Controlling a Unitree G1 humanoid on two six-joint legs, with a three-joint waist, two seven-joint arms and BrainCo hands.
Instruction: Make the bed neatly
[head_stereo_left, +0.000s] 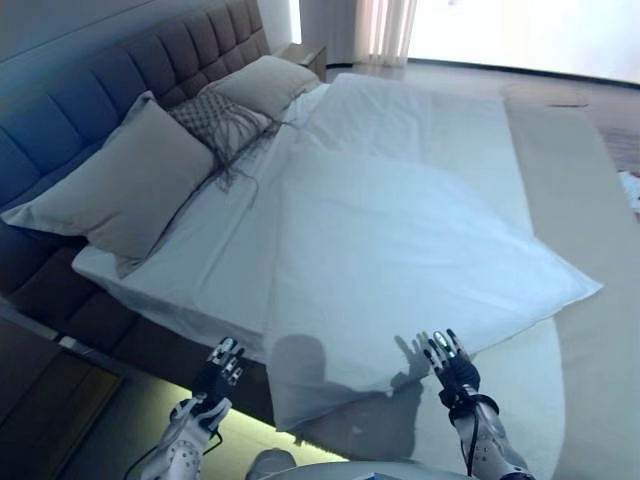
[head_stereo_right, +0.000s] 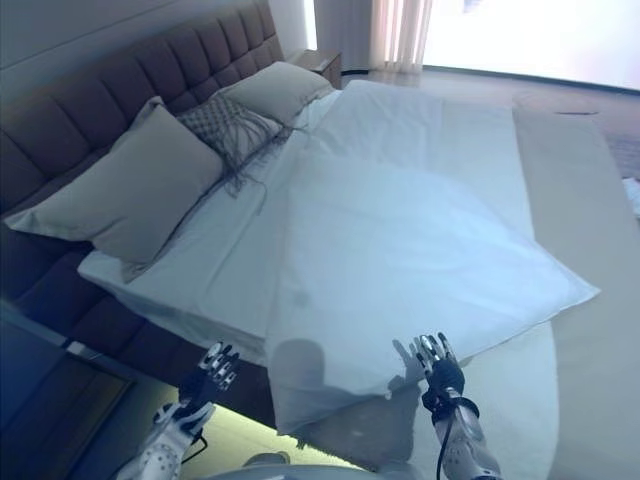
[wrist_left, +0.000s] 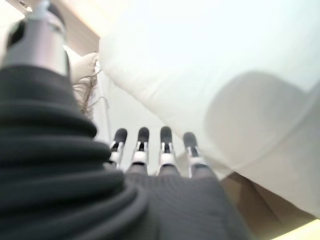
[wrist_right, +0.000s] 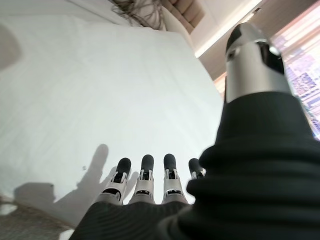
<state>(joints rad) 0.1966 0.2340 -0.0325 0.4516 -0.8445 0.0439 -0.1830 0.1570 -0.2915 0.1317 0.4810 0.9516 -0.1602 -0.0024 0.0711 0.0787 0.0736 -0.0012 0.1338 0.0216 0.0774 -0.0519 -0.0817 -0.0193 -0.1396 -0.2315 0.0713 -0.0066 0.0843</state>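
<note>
At bottom of frame both hands hover by the near edge of the duvet (head_stereo_left: 400, 250): left hand (head_stereo_left: 218, 372) lower left, off the bed side, right hand (head_stereo_left: 452, 368) lower centre-right, just above the duvet's hem. Fingers on both are straight and released, nothing held; both wrist views confirm it.

Duvet lies skewed across the mattress, one corner pointing to the right of frame, near edge hanging over the bed side at bottom centre. It's well short of the pillows.

Risks, my read:
- Left hand sits beside the cloth, not over it; a grab from there may catch air or only the sheet (head_stereo_left: 215, 250) underneath.
- One-handed pull would rotate the duvet further off square.
- Dragging toward the bottom edge could slide it off the bed.

Surface: soft, smooth white cloth, low friction, bunches easily.

Room: tufted headboard (head_stereo_left: 120, 90) upper left, two grey pillows (head_stereo_left: 130, 185) plus a patterned fringed cushion (head_stereo_left: 220, 120) against it, beige throw (head_stereo_left: 580, 200) down the right side, curtains (head_stereo_left: 385, 25) and bright window at top.
</note>
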